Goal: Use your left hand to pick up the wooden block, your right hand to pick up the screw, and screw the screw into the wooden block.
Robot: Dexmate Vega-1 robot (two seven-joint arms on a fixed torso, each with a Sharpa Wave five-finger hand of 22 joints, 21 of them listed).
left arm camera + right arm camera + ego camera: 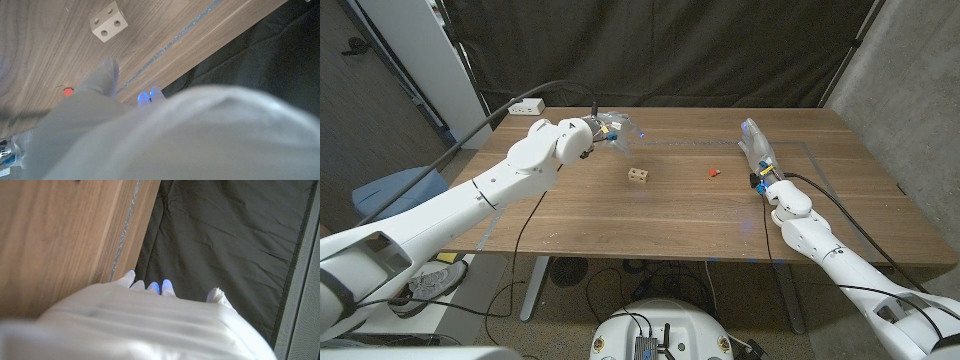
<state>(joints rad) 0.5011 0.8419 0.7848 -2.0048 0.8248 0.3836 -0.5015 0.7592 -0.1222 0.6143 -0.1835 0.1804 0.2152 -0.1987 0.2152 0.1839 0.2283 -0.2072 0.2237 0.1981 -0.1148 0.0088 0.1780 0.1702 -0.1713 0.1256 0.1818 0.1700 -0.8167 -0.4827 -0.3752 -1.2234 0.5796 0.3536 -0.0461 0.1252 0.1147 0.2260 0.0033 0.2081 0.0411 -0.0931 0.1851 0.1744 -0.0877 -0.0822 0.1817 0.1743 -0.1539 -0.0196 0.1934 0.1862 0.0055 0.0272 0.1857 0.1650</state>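
Hand above wooden table, black curtain

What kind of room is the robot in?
Probably a robot lab or workshop: a brown wooden table stands before a black cloth curtain, loose black cables hang off it, and a white power strip sits at its corner.
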